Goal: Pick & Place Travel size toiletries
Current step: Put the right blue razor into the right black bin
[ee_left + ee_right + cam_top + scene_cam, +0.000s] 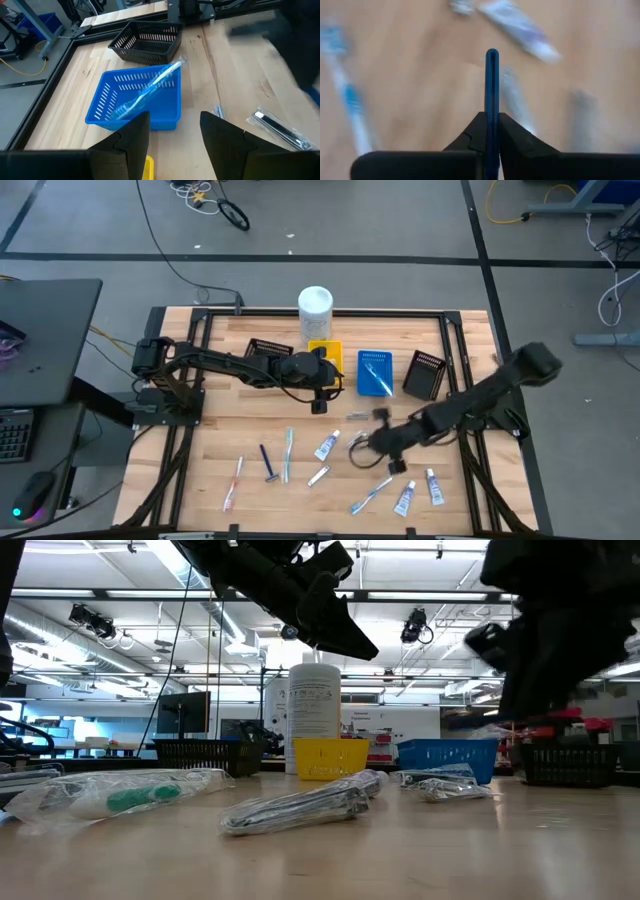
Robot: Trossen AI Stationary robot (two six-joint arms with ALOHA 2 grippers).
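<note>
High view: right gripper (362, 448) sits low over the front-centre of the table (220, 440), among scattered toiletries: white tube (327, 446) just beside it, toothbrush (288, 454) and dark-blue razor (268, 464) further left, two small tubes (404, 499) nearer the front edge. Left gripper (322, 398) hangs near the yellow tray (324, 353), w/ the blue tray (375, 373) beside it already holding a wrapped toothbrush (372, 370).

Low view: wrapped items lie flat in the foreground; both arms are up off the wood.

Left wrist view: its fingers (131, 140) stand wide apart w/ nothing between, aimed toward the blue tray.

Right wrist view: jaws pinched tight on a thin blue handle (492, 90), prob. a razor, though motion blur makes that unsure.

To do it well: keep the pinch firm, keep clear of the table while travelling so the handle doesn't drag the nearby tube, carry it over a tray, and release only once low inside the rim.
</note>
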